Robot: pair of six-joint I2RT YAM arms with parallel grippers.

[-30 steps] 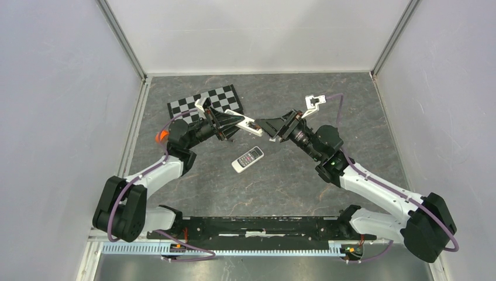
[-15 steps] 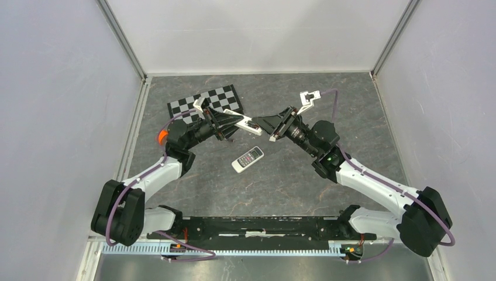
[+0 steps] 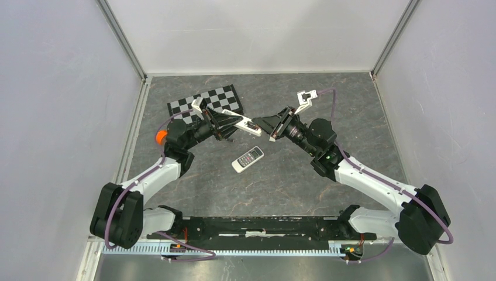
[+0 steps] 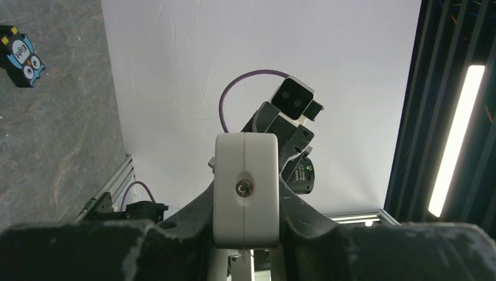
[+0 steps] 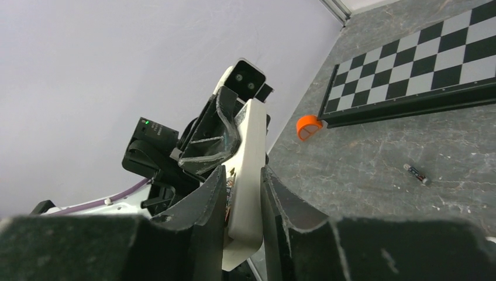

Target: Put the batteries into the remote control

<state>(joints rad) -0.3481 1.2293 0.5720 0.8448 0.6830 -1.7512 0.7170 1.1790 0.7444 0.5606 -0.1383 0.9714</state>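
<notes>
Since a second ago the right tool [image 5: 243, 187] has slid leftward and narrowed, and its dark, rough-cast fingers now press on both flat faces of the remote control [image 5: 248, 152], gripping it. That slim, smooth white plastic bar hangs in the air at the upper middle of the overhead view, bridging the two arms. The left tool [image 4: 245, 202] is partly closed and clamps the opposite end. Seen end-on from the left wrist, the bar shows a rounded rectangular end with a centre seam and a small clear LED.

One battery [image 5: 416, 173] – a tiny dark cylinder – lies on its side on the worktop [image 3: 292, 175], a grey, stone-veined surface, at the right of the right wrist view. Near it sit an orange ring [image 5: 308, 126] and a flat black-and-white checkerboard [image 5: 409, 58]. A shorter grey-white remote [image 3: 248, 158] with dark buttons rests below the raised bar. A square black-and-blue gadget [image 4: 21, 48] lies at the upper left of the left wrist view.
</notes>
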